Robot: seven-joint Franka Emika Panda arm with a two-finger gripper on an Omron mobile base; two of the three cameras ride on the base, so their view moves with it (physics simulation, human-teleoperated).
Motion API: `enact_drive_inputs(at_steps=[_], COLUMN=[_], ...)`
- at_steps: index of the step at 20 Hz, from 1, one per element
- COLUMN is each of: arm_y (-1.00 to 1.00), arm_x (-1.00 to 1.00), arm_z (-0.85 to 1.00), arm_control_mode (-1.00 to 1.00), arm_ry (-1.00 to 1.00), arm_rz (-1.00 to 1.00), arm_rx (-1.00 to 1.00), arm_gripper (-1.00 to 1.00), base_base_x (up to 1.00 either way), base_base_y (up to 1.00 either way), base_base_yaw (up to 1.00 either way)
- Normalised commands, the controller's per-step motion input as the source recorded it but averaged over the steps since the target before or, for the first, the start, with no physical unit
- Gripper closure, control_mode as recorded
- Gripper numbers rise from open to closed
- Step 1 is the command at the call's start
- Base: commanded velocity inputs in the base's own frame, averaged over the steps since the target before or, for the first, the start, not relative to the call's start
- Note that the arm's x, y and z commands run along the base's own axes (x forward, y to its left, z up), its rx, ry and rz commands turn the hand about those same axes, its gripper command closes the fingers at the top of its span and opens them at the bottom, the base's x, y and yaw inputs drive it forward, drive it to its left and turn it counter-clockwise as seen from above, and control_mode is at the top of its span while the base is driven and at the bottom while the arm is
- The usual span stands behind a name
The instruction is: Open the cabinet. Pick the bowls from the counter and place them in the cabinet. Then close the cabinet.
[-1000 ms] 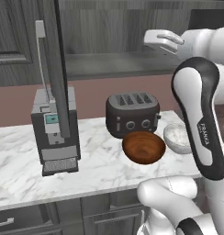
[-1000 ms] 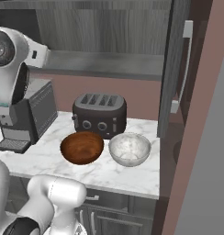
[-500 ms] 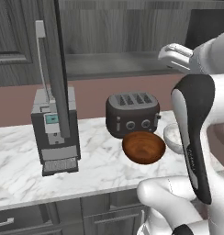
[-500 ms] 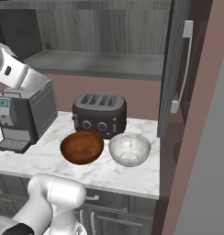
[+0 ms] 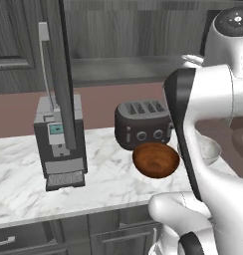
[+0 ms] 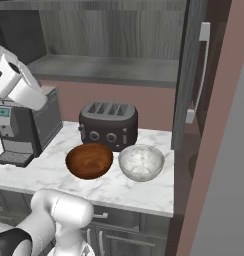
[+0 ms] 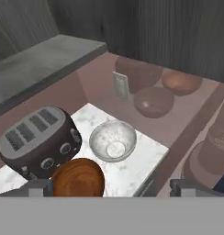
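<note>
Marble counter carrying four things. Reddish-brown bowl near the front edge, pale grey-white bowl just beside it on the right, rims close together, touching or not cannot be told. Black toaster directly behind both bowls, close to the brown one. Grey coffee machine well to the left, partly covered by the white arm in the right base view.

Cabinet above the counter standing open: bare grey shelf inside, dark door swung out on the right with its long silver handle, edge hanging above the counter's right end near the pale bowl. Second door swung out on the left, its handle crossing in front of the coffee machine in the left base view.

Hand high above the bowls, looking down on them, fingertips spread wide, nothing between them. Glossy pinkish wall at the counter's right end reflecting bowl shapes.
</note>
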Motion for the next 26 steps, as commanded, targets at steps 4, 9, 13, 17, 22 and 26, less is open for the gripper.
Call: enact_drive_inputs(at_steps=[4, 9, 13, 17, 22, 26], arm_y=[-0.53, -0.33, -0.18, -0.12, 0.0, 0.0], arm_x=[0.0, 0.0, 0.0, 0.0, -0.01, 0.0], arm_z=[-0.4, -0.45, -0.49, -0.51, -0.31, -0.26], arm_control_mode=[-1.0, -1.0, -1.0, -1.0, -1.0, -1.0], arm_ry=[0.02, 0.0, 0.0, 0.0, 0.01, 0.08], arm_rz=[-0.21, -0.07, 0.0, 0.0, -0.05, -0.19], arm_rx=[0.19, 0.23, 0.15, 0.07, -0.01, -0.03], arm_gripper=[-1.0, -1.0, -1.0, -1.0, -1.0, -1.0], base_base_x=[0.0, 0.0, 0.0, 0.0, 0.0, 0.0], base_base_y=[0.0, 0.0, 0.0, 0.0, 0.0, 0.0], base_base_yaw=[0.0, 0.0, 0.0, 0.0, 0.0, 0.0])
